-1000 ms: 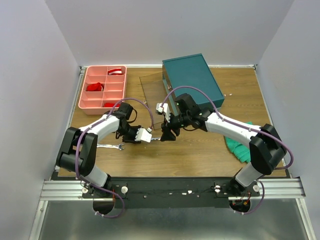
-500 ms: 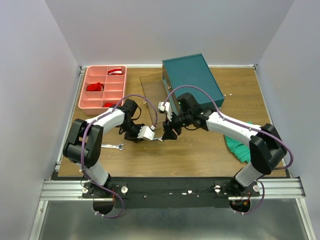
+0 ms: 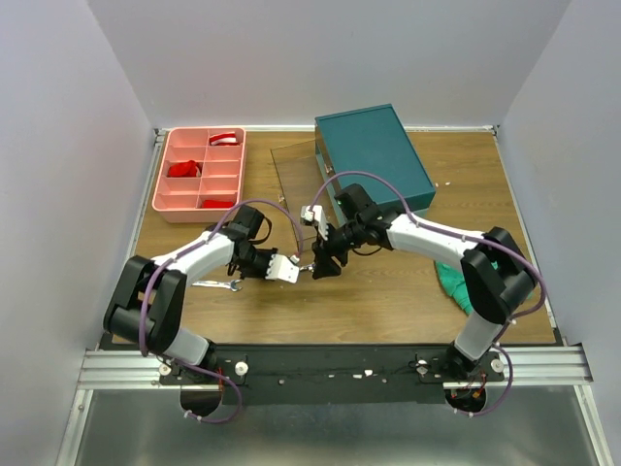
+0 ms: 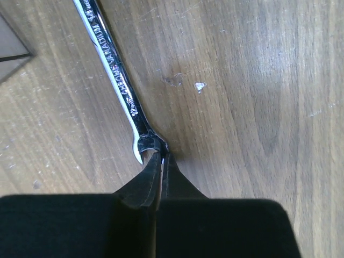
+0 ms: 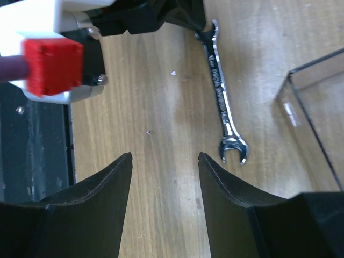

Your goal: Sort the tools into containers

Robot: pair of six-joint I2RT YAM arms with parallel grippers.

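Holding the left gripper [image 4: 160, 161] pressed all but shut, fingertips touching the forked end of a silver wrench [image 4: 115, 75]; not possible to tell whether any metal is actually being pinched. Lying flat on the scuffed wood-grain table [image 4: 258, 80], near its middle, just short of the clear tray [image 5: 317, 102] and the teal box [image 3: 374, 155]. Hovering close by with the right gripper [image 5: 164, 158], fingers spread wide. Judging this to be the pickup step. Next, needing a firm hold on a thin, polished, slippery shank sitting flush to the board, and risking a pivot if caught by one prong only. Leaving a second wrench [image 3: 215, 283] waiting by the left arm, with the pink divided tray [image 3: 161, 165] well apart at the far left.
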